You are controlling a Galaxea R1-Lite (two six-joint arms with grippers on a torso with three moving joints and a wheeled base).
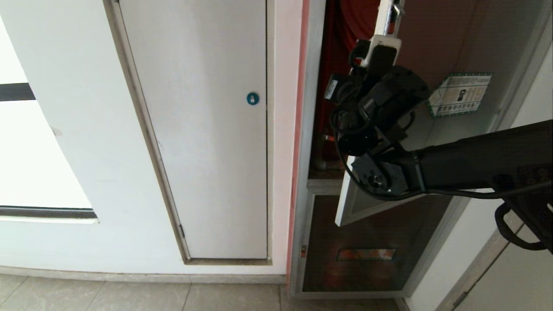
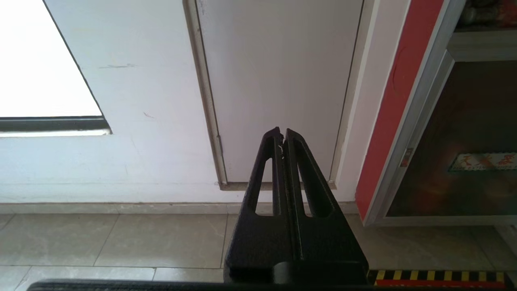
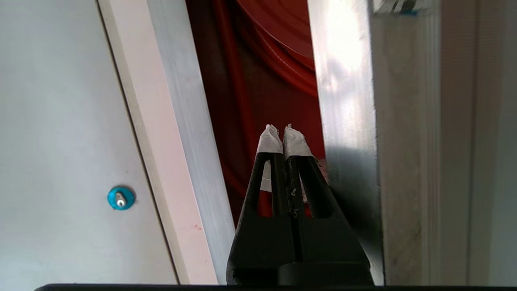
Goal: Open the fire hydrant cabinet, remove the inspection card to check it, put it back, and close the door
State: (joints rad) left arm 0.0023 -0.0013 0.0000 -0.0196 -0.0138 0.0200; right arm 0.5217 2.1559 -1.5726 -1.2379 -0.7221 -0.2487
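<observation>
At the wall's right end, the fire hydrant cabinet [image 1: 309, 129] stands partly open, its door [image 1: 458, 52] swung out a little, the red hose [image 3: 258, 81] showing in the gap. Right gripper [image 3: 282, 133] clenched and empty, tips just inside the gap beside the door's edge. Judgement: push the edge outward with the closed tips, steady, staying clear of the hose. Inspection card not visible. Left gripper [image 2: 282, 135] clenched, parked low
</observation>
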